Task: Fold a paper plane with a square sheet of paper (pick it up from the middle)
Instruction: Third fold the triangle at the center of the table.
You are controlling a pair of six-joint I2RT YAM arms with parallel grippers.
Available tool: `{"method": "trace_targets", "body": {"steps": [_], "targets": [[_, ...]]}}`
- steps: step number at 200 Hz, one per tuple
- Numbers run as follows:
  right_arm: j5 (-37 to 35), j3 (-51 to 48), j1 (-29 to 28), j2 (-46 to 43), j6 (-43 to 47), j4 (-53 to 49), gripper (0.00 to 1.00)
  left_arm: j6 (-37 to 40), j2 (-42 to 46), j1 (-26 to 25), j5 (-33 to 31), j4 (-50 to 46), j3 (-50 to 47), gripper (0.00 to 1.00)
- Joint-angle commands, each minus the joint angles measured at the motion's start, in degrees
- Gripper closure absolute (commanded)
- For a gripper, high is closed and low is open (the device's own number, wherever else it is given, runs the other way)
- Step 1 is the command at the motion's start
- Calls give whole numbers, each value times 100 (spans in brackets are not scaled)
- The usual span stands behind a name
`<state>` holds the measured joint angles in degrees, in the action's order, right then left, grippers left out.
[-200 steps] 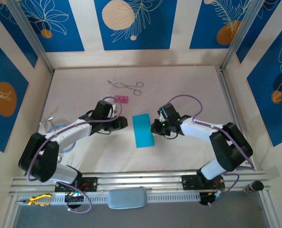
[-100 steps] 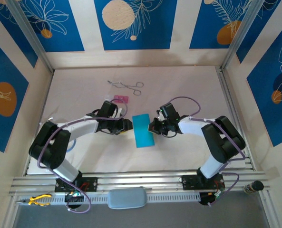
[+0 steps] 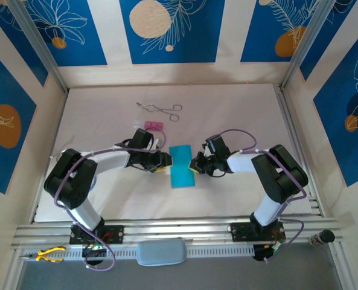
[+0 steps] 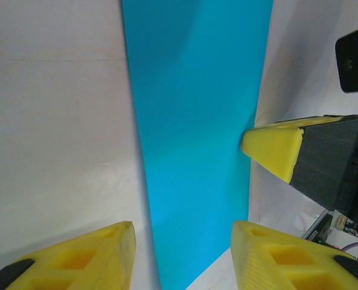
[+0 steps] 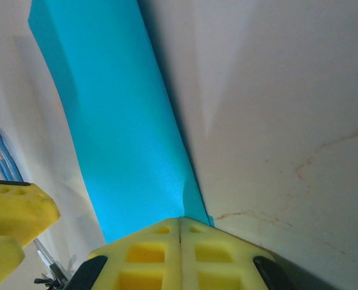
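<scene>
The sheet of paper (image 3: 182,166) lies on the white table as a cyan-blue rectangle, longer than wide, near the middle. My left gripper (image 3: 165,161) is at its left edge, low over the table and open; in the left wrist view its yellow fingers (image 4: 94,257) stand either side of the paper (image 4: 197,121). My right gripper (image 3: 194,163) is at the paper's right edge, shut, jaws pressed together. Its tip (image 4: 272,145) touches that edge. In the right wrist view the paper (image 5: 124,139) runs away from the shut right gripper (image 5: 180,226).
A small pink block (image 3: 154,125) lies just behind the left gripper. Metal forceps (image 3: 160,109) lie farther back. Enclosure walls ring the table, and a metal rail (image 3: 179,228) runs along the front.
Both grippers have closed in on the paper from either side and come lower. The left one's jaws have narrowed a little. The paper has turned slightly and lies straighter.
</scene>
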<state>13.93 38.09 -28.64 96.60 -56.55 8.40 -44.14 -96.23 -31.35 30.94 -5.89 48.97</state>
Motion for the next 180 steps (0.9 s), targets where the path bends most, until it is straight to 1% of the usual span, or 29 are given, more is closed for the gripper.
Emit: {"method": "trace_targets", "body": {"steps": [1, 21, 55, 117, 160, 180], "targets": [[-304, -82, -54, 209, -220, -576, 97, -95, -169, -121, 136, 39, 207, 56], [-359, -38, -72, 212, -247, -672, 97, -57, -272, -205, 82, -107, 299, 57], [-429, -16, -115, 159, -220, -708, 96, 26, -412, -284, -183, -511, 426, 58], [-501, 2, -143, 113, -188, -796, 96, 24, -552, -359, -209, -519, 415, 59], [-520, 30, -157, 129, -189, -801, 96, -68, -687, -379, -108, -369, 409, 67], [-523, 41, -153, 131, -175, -831, 96, -77, -716, -380, -102, -360, 429, 69]]}}
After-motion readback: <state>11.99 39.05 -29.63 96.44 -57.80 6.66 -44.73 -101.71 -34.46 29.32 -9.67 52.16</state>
